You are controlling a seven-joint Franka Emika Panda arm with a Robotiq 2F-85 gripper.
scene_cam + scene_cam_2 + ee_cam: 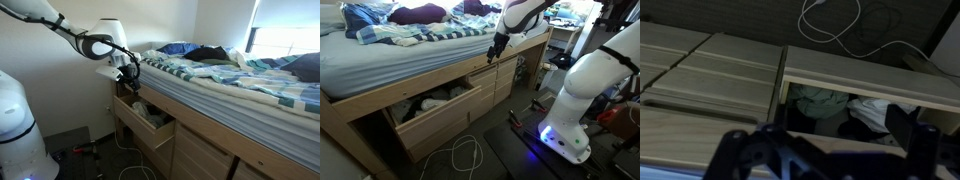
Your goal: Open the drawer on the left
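- The drawer (438, 122) stands pulled out of the bed frame at the left end of the row. Its flat front is well forward of the neighbouring drawer fronts (488, 84), which sit flush.
- White and dark clothes (825, 102) show inside it, but I have not begun to move it. The whole move of the drawer is still left, and then getting the arm clear.
- The end effector (128, 78) hangs above the open drawer, up by the edge of the mattress (215, 88). It is not touching the drawer front.
- In the wrist view its fingers (732, 150) are spread wide with nothing between them.
- I cannot tell whether the drawer is at the end of its travel, because no runner or stop is visible.
- The wrist view is dark along its near edge, and the fingers are little more than silhouettes there.
- The far part of the drawer's inside is hidden under the frame.
- A white cable (466, 154) lies looped on the floor in front, and I cannot see where it leads.
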